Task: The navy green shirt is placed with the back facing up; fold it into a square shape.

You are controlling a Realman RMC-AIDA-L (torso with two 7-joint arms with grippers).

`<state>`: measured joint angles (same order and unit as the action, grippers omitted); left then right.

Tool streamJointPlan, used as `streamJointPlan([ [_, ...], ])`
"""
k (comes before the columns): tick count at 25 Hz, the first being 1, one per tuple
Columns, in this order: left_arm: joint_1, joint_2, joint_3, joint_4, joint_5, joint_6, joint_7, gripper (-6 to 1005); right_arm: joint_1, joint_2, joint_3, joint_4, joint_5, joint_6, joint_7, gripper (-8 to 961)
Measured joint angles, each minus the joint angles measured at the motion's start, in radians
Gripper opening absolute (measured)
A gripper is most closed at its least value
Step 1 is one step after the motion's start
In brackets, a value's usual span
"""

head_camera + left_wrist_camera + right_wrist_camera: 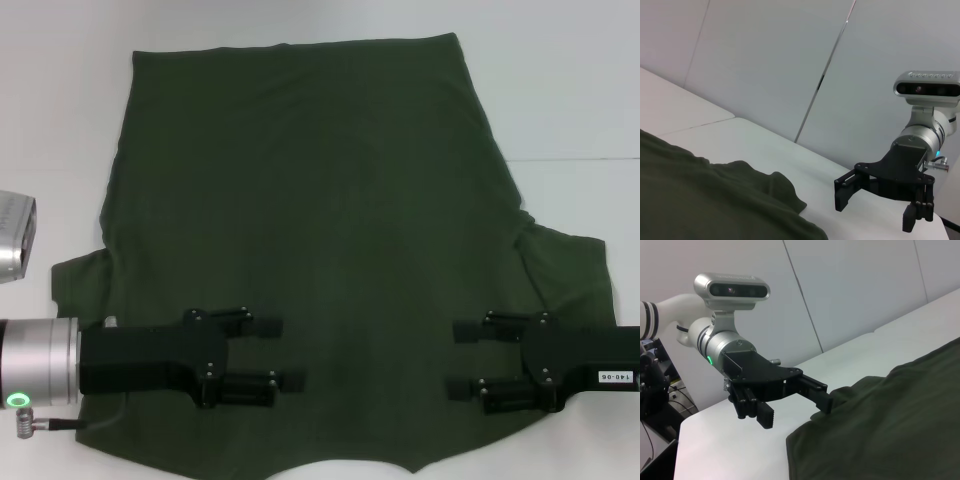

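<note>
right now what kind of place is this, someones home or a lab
Most likely a lab or test bench, not a home. The navy green shirt lies flat on a bare white table, plain grey panel walls stand behind it, and the left gripper and right gripper hang over the shirt, jaws open.

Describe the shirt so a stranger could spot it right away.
On the white table, the shirt lies spread flat, plain side up. The open left gripper and right gripper hover over its near part. It is the only dark olive cloth there.
</note>
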<state>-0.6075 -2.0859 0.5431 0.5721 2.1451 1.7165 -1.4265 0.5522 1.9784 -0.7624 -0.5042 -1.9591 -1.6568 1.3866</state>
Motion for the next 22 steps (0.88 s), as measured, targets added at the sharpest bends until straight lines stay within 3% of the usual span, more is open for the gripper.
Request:
streamJointPlan([
  [22, -0.003, 0.0, 0.0, -0.002, 0.001, 0.005, 0.0, 888, -0.005, 0.0, 0.0, -0.001, 0.0, -0.003, 0.0, 915],
])
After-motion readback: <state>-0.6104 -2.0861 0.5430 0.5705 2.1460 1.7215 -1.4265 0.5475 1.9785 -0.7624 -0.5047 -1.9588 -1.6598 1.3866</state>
